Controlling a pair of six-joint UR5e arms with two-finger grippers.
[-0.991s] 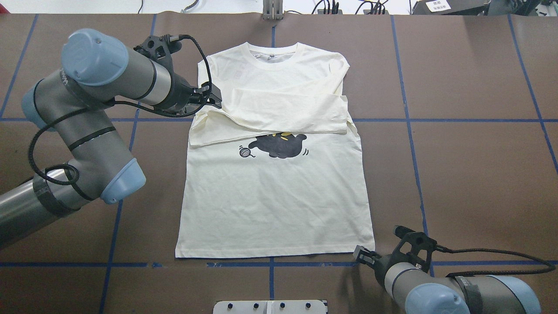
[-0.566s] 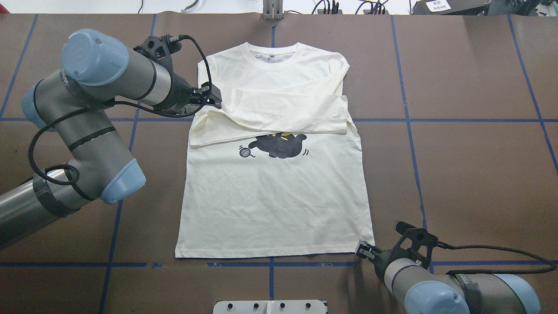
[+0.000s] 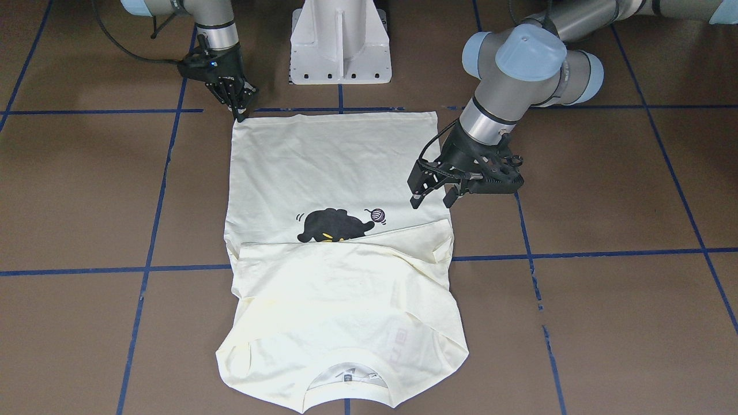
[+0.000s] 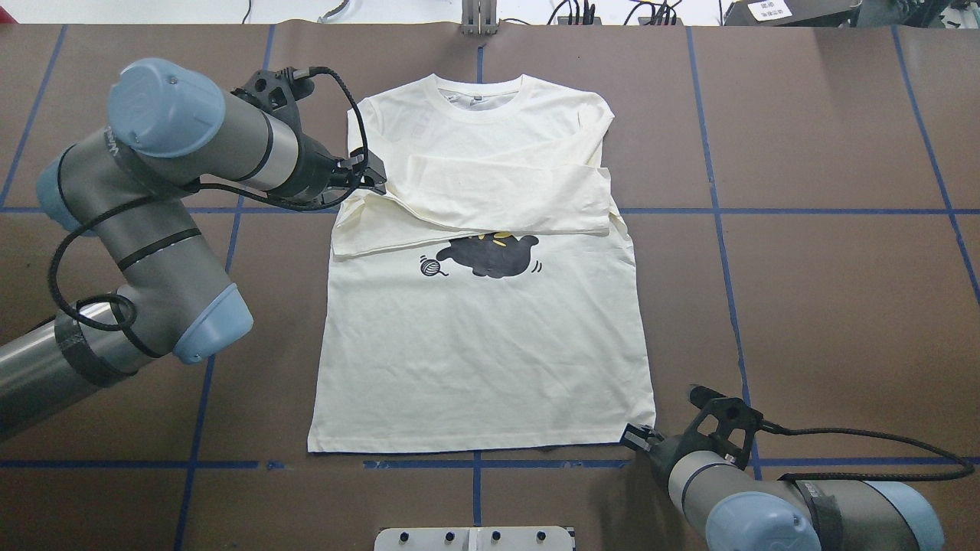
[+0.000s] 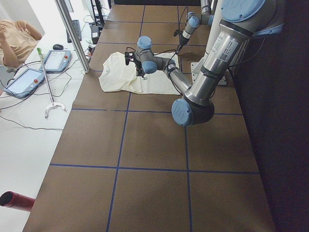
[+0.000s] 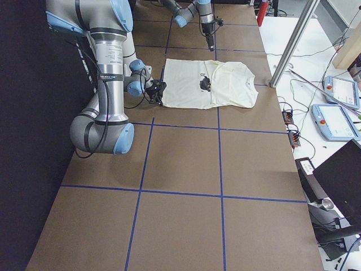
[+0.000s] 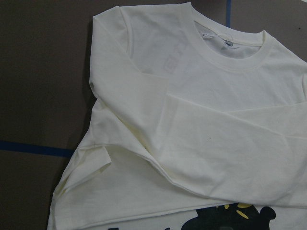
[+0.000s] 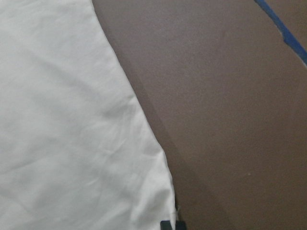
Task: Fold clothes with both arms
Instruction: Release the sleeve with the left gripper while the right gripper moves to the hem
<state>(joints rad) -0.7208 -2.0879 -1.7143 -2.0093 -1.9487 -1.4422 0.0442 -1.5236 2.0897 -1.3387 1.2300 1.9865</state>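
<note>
Hovering apart at the shirt (image 3: 323, 167) edge, left claw (image 3: 431, 200); right claw (image 3: 240, 113) at hem corner, unclear.

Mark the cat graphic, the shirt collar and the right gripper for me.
cat graphic (image 4: 490, 256): overhead exterior view, middle of black body.
shirt collar (image 4: 482, 109): overhead exterior view, front ribbed neckband.
right gripper (image 3: 242, 110): exterior front-facing view, between its fingertips.

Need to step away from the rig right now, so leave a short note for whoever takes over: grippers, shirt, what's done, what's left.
Left gripper: open, empty, poised by the T-shirt side edge, near the folded sleeves.
Right gripper: tips at the hem corner; I cannot tell whether it is open or shut.
The shirt lies flat on the table, cat print up, collar away from the robot.
Done: both sleeves folded across the chest.
Left: fold the body, probably hem towards collar; no grasp confirmed.
</note>
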